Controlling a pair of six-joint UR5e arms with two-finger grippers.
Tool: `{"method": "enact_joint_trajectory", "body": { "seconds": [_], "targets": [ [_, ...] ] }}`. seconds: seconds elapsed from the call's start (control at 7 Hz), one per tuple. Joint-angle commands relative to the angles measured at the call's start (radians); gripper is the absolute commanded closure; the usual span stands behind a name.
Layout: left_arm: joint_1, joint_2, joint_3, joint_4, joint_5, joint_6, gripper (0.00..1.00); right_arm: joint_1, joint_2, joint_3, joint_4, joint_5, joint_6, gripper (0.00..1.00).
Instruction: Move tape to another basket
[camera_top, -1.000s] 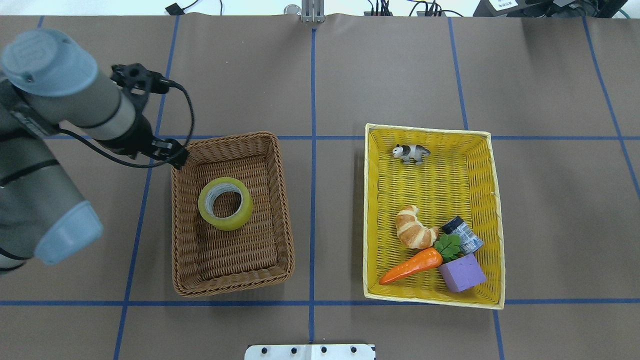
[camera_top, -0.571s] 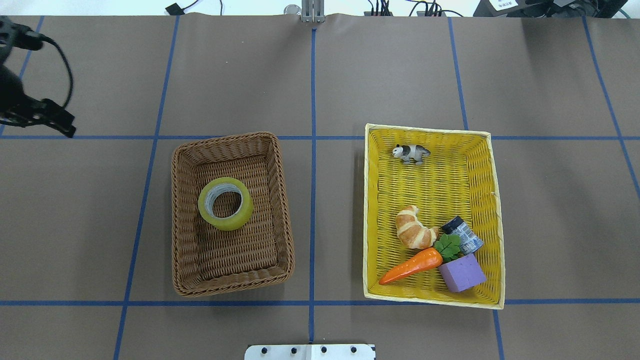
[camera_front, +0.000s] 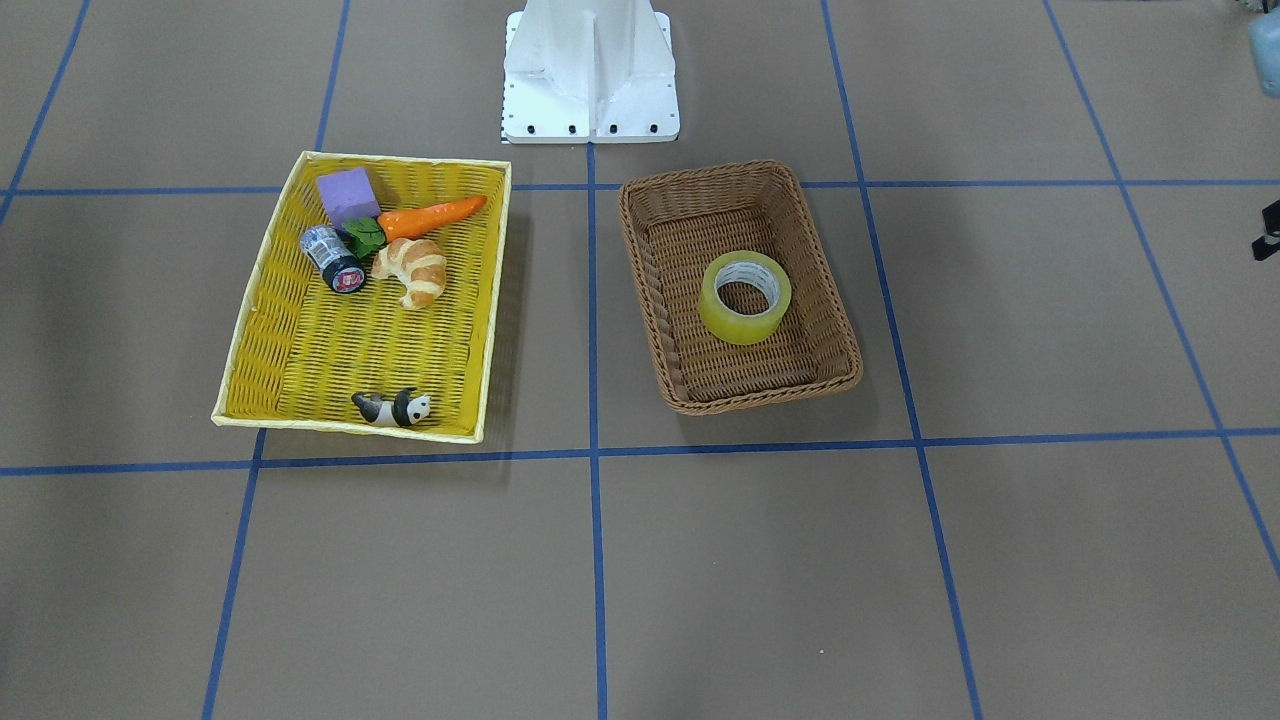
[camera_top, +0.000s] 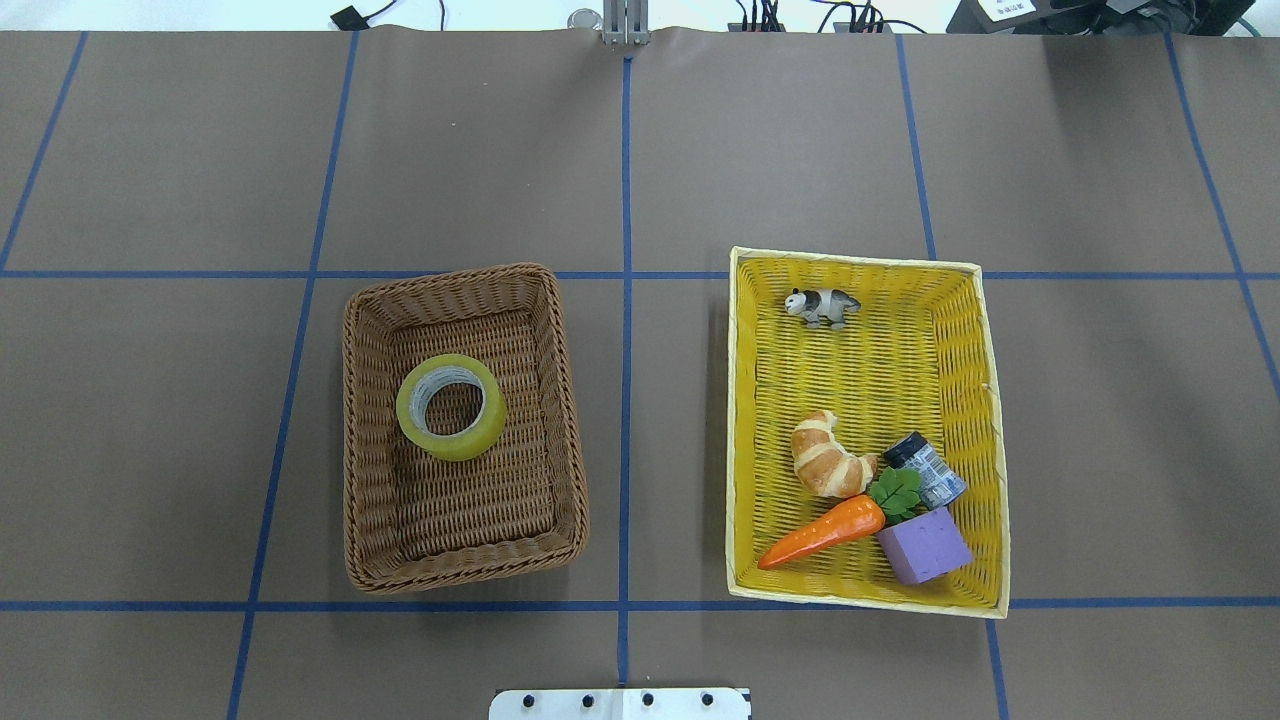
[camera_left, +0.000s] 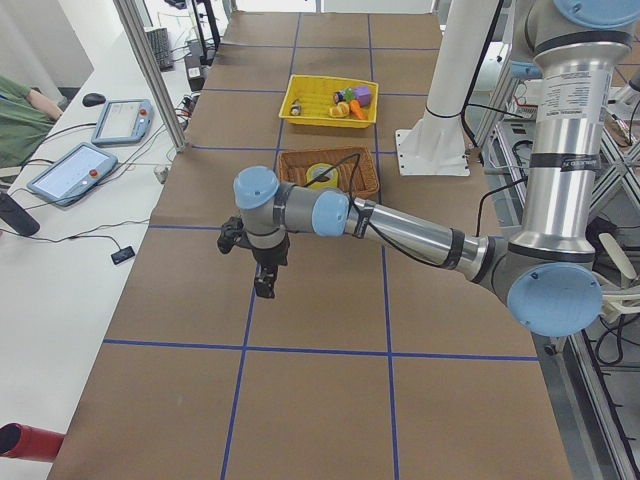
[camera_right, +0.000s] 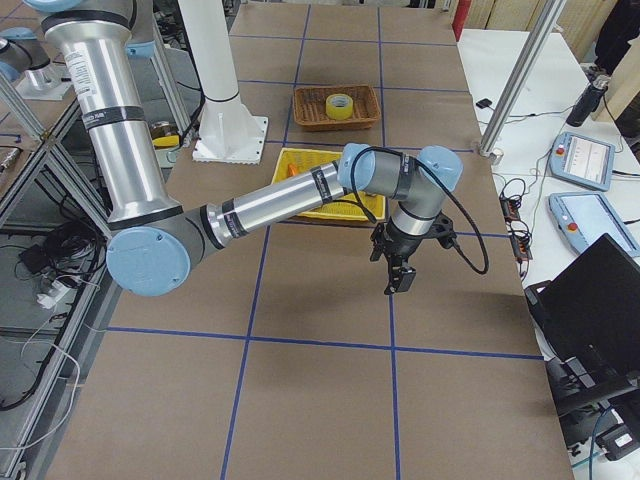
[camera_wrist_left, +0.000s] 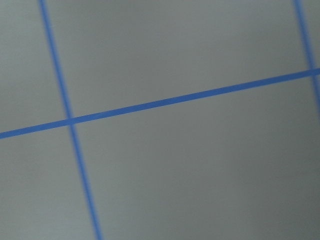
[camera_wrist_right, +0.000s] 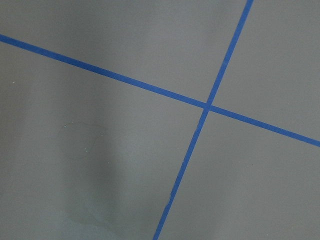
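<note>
The tape (camera_top: 470, 440), a yellowish ring, lies flat inside the brown wicker basket (camera_top: 365, 450) left of the table's middle. It also shows in the front view (camera_front: 740, 328) in that basket (camera_front: 640, 250). Neither gripper shows in the overhead view. In the exterior left view my left gripper (camera_left: 264, 283) hangs over bare table, well away from the basket (camera_left: 365, 180). In the exterior right view my right gripper (camera_right: 397, 280) hangs over bare table in front of the yellow tray. I cannot tell whether either is open or shut. Both wrist views show only brown table with blue lines.
A yellow woven tray (camera_top: 860, 262) right of the basket holds a toy panda (camera_top: 822, 305), a croissant (camera_top: 828, 458), a carrot (camera_top: 820, 532), a purple block (camera_top: 925, 545) and a small grey cylinder (camera_top: 930, 470). The white robot base (camera_front: 590, 70) stands behind both in the front view.
My left arm has drawn back from the brown basket's far left corner and left the overhead view on the left. The tape and baskets have not moved.
</note>
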Motion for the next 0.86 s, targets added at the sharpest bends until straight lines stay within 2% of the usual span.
{"method": "enact_joint_trajectory", "body": {
  "seconds": [0.0,0.29,0.43,0.71],
  "targets": [
    [-0.048,0.013,0.111,-0.013,0.003,0.086,0.02,0.011,-0.096,-0.041,0.154,-0.002,0.005,0.0],
    [-0.061,0.021,0.139,-0.028,0.0,0.083,0.02,0.016,-0.176,-0.127,0.397,0.001,0.019,0.0],
    [-0.081,0.059,0.129,-0.032,-0.009,0.084,0.02,0.014,-0.169,-0.135,0.403,0.004,0.078,0.0],
    [-0.085,0.069,0.115,-0.03,-0.01,0.048,0.02,0.016,-0.168,-0.137,0.403,0.048,0.137,0.0]
  ]
}}
